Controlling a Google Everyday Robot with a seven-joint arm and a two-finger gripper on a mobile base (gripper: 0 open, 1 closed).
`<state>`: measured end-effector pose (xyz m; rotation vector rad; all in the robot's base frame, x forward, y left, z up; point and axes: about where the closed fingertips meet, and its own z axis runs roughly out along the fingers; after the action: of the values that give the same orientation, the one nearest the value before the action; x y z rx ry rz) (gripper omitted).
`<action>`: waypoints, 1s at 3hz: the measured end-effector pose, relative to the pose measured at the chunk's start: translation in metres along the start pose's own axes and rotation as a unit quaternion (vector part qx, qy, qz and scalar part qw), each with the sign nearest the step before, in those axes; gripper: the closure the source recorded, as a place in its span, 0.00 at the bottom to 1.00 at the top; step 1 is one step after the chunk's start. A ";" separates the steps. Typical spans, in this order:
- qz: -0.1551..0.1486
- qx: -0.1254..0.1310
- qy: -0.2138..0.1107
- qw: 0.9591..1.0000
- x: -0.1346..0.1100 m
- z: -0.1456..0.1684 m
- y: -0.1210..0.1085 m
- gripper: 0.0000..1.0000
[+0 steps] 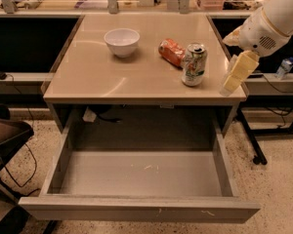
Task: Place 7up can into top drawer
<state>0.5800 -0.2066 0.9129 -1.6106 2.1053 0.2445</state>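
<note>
The 7up can [194, 65], silver-white with green markings and a dented body, stands upright on the right part of the tabletop [97, 77]. The top drawer [136, 209] is pulled wide open below the table, and its grey floor is bare. My gripper [230, 86] hangs from the white arm at the table's right edge. It is a little to the right of the can, at about the can's height, and is not touching it.
An orange soda can [171, 51] lies on its side just behind and left of the 7up can. A white bowl [121, 42] stands at the back middle of the table. A dark chair [7, 135] is at the left and a small bottle [285, 67] at the far right.
</note>
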 end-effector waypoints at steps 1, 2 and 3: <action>0.001 -0.022 -0.058 0.998 -0.005 0.011 -0.005 0.00; -0.011 -0.073 -0.191 0.979 -0.022 0.033 -0.020 0.00; 0.000 -0.122 -0.339 0.933 -0.055 0.052 -0.043 0.00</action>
<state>0.6446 -0.1502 0.8998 -1.3763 1.5735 0.9467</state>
